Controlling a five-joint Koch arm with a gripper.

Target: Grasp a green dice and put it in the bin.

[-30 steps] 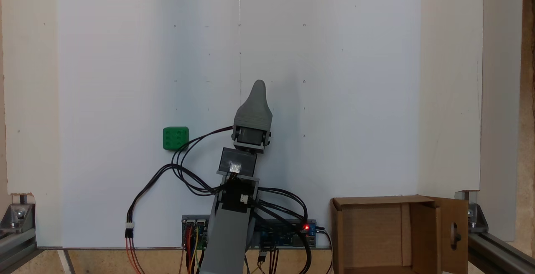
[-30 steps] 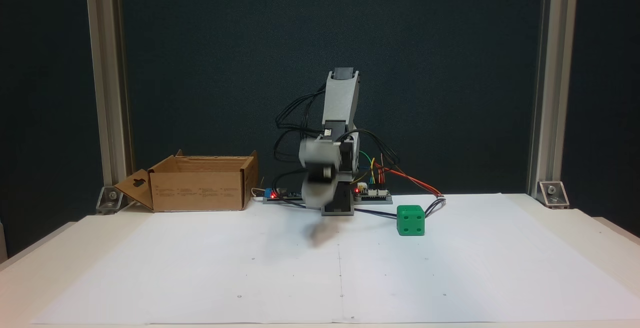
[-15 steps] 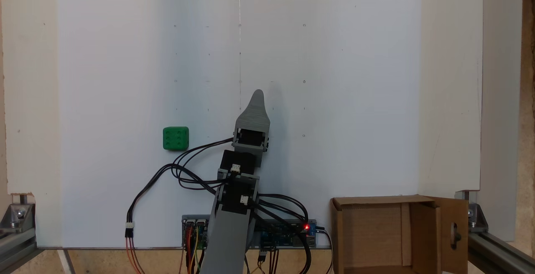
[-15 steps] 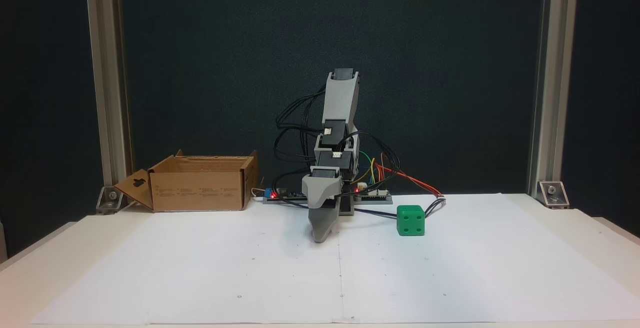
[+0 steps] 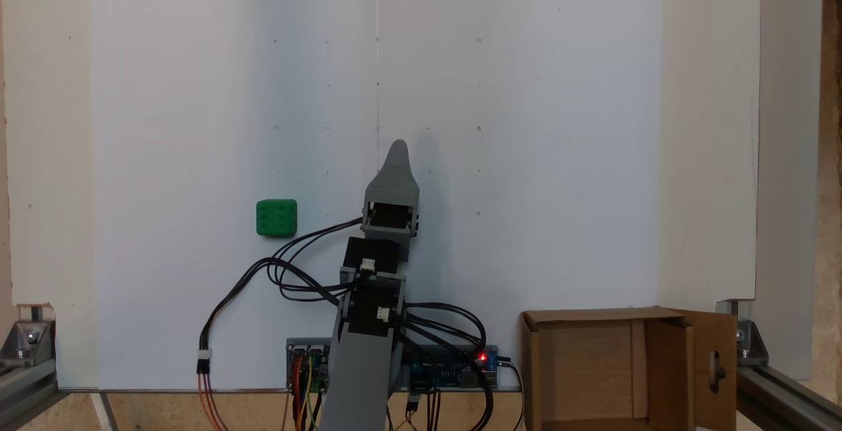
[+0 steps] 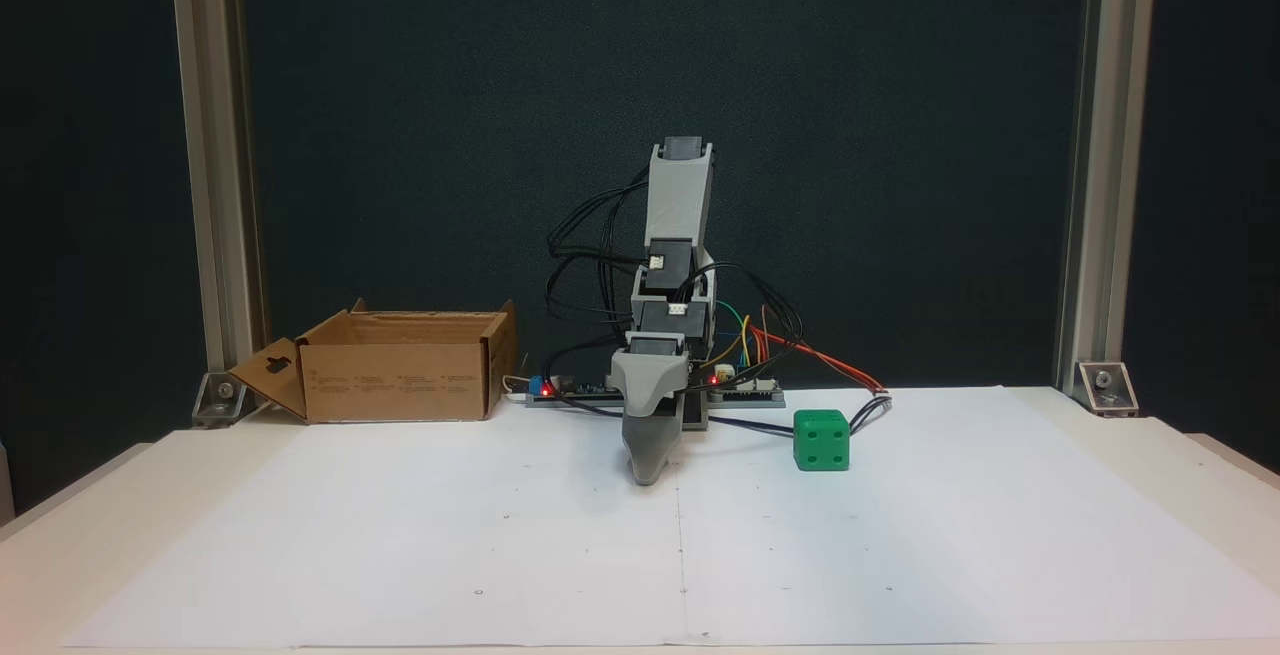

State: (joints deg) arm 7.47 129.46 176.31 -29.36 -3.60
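End effector (image 5: 398, 149) hangs low over the white sheet (image 5: 526, 122), empty, apart from the green dice (image 5: 276, 218).
One grey tip shows, so released or clenched I cannot tell. In a fixed view the dice (image 6: 821, 440) rests right of it, the bin (image 6: 395, 365) far left on the tabletop (image 6: 60, 555).

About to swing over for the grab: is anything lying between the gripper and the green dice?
Nothing visible. Bare white paper separates the gripper from the green dice; the black cables run nearer the base.
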